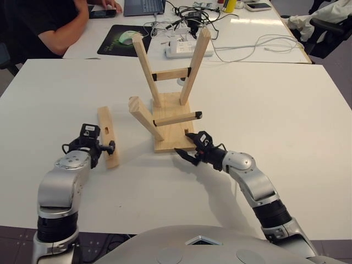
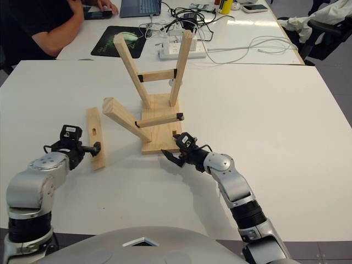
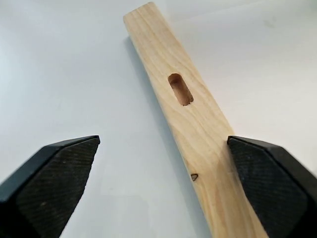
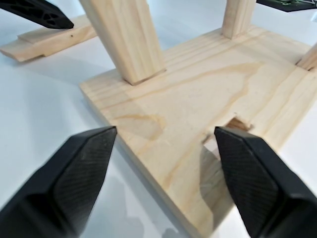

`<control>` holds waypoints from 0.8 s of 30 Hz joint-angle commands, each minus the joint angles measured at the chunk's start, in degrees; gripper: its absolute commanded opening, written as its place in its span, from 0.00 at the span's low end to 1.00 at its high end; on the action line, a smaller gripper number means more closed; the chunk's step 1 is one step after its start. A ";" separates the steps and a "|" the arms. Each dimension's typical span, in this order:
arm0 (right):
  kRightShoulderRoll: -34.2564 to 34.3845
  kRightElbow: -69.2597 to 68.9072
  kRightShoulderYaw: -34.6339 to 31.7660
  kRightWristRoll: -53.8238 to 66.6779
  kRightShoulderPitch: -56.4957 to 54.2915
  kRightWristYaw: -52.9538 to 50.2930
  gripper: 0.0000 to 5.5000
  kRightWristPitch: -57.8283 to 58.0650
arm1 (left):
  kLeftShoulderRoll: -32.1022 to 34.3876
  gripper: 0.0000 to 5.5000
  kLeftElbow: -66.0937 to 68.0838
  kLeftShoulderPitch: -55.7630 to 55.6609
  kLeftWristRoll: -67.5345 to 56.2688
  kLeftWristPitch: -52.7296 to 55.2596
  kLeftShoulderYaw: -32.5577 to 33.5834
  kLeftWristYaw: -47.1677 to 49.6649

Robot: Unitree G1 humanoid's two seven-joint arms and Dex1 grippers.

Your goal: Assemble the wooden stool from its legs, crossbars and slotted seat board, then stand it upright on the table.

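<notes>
Loose leg (image 3: 193, 114) — one end off frame, partly behind a finger (image 3: 270, 183) of the left gripper (image 3: 163, 141). Fitted legs (image 4: 126, 39) on seat board (image 4: 208, 94) — cropped past their feet.

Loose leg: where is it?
Left eye view: the loose leg lies flat on the table, left of the seat board, with the left gripper at its near end.

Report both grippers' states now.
Left gripper: open, holding nothing, loose leg between its fingers.
Right gripper: open, holding nothing, at the seat board's near edge.
</notes>
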 commanded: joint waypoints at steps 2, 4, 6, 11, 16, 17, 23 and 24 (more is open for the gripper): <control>-0.36 1.81 0.86 -0.43 2.86 -0.33 0.66 2.47 | -0.17 0.87 -1.70 -3.32 0.32 4.14 -0.12 -0.42; -0.23 1.94 0.95 -0.47 2.96 -0.29 0.66 2.41 | -2.11 0.87 -3.42 -5.21 0.31 6.16 -0.39 0.31; -0.28 2.24 1.14 -0.53 2.69 0.03 0.66 2.31 | -3.81 0.87 -3.22 -4.41 0.73 6.13 -0.17 0.90; -0.67 2.06 1.18 -0.30 2.39 0.55 0.66 2.49 | -4.95 0.87 -2.82 -2.57 1.50 6.16 1.13 1.34; -1.13 1.74 1.13 -0.13 2.03 1.09 0.66 2.89 | -6.60 0.87 -0.61 0.47 2.07 3.83 1.90 1.43; -1.22 1.67 1.12 -0.12 2.01 1.16 0.66 2.97 | -7.89 0.87 0.59 1.05 1.61 3.26 2.35 1.14; -1.87 2.13 1.28 -0.03 0.94 2.21 0.66 3.04 | -12.34 0.87 7.50 5.54 -0.27 -2.09 3.89 -1.17; -1.98 2.29 1.27 -0.02 0.78 2.39 0.66 2.97 | -12.63 0.87 7.67 5.83 -0.40 -2.47 4.36 -1.28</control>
